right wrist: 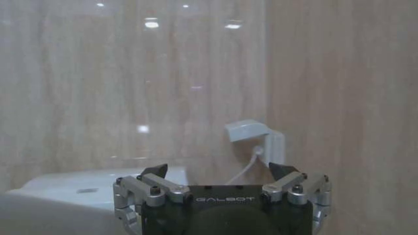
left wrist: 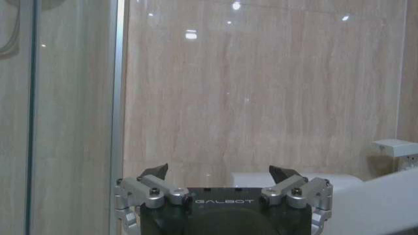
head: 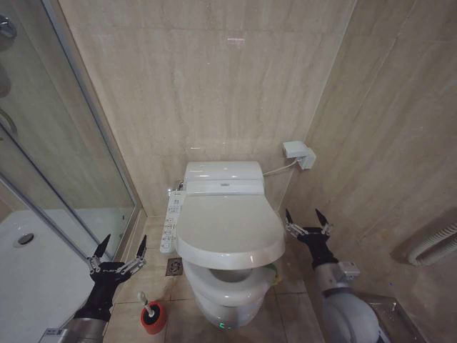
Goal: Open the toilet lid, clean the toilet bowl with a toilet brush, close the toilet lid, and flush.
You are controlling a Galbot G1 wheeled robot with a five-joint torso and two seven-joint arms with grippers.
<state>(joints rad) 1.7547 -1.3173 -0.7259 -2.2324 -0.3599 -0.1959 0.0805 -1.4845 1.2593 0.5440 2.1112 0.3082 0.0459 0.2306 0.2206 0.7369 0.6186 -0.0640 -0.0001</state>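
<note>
Toilet of white ceramic stands against the beige marble-look tiled wall (head: 214, 86), in the middle of the head view. The large glossy white oval toilet lid (head: 230, 229) is partly raised, and it covers most of the seat. Under its front edge a part of the white ceramic toilet bowl (head: 223, 286) shows, and the opening looks dark there. A narrow white control panel (head: 171, 221) with small buttons is fixed along the toilet's left side.

On the robot's left is the glass shower cabin with metal frame (head: 71, 157), and its white shower tray (head: 28, 264) lies low beside it. A white wall socket box (head: 298, 154) sits on the wall at the right of the tank, with a white cable going to the toilet.

The left gripper (head: 118, 251) hangs in the air left of the toilet, above the floor, with its dark fingers spread wide and nothing between them. The right gripper (head: 308, 220) hangs right of the lid, near its edge but not touching; its fingers are also spread and empty.

The toilet brush (head: 145, 304) with slim white handle stands in its small round red holder cup (head: 151, 318) on the floor, in front of the left gripper and left of the bowl. A small square floor drain (head: 175, 266) is between the brush and the toilet.
</note>
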